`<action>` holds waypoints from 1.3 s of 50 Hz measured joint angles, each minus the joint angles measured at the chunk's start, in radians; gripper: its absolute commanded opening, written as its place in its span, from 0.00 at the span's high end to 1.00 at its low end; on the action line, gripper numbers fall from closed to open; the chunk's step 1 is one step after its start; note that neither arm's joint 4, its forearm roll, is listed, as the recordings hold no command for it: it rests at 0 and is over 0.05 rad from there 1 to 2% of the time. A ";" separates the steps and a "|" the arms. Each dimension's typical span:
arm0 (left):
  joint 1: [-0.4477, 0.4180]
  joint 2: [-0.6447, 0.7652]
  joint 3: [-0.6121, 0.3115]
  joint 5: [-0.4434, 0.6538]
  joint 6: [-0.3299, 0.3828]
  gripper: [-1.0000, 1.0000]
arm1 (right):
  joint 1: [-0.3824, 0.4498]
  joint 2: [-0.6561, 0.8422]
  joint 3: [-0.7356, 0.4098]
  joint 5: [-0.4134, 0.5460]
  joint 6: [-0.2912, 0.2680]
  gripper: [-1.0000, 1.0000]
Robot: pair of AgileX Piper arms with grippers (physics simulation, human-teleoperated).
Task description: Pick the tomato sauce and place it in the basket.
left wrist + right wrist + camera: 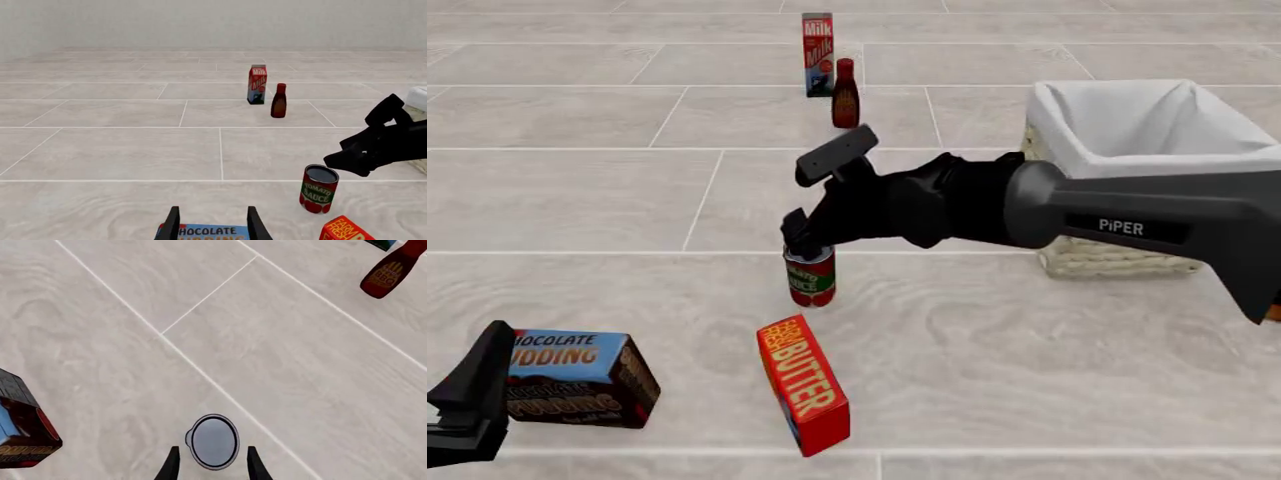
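The pale tiled surface (587,200) held the tomato sauce (810,276) upright, left of the basket (1121,255). The right claw (212,465) hovered above it, spread wide, empty.

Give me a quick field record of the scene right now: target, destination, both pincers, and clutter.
target: tomato sauce, upright on the table, not lifted
destination: basket, to the right of the can, nothing visible inside
right pincer: open, above the can, fingers either side of its top
left pincer: open, near the chocolate pudding box, holding nothing
clutter near: butter box just in front of the can
clutter far: milk carton and BBQ bottle
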 measured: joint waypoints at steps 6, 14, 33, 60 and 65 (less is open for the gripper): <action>0.000 0.000 0.000 0.000 0.000 0.00 | -0.001 0.010 -0.001 -0.003 0.000 0.00; 0.000 0.000 0.000 0.000 0.000 0.00 | -0.001 0.020 -0.001 -0.005 0.000 0.00; 0.000 0.000 0.000 0.000 0.000 0.00 | -0.001 0.043 -0.003 -0.012 0.001 0.00; 0.000 0.000 0.000 0.000 0.000 0.00 | -0.002 0.073 -0.006 -0.018 0.008 0.00; 0.000 0.000 0.000 0.000 0.000 0.00 | -0.003 0.077 -0.005 -0.020 0.008 0.00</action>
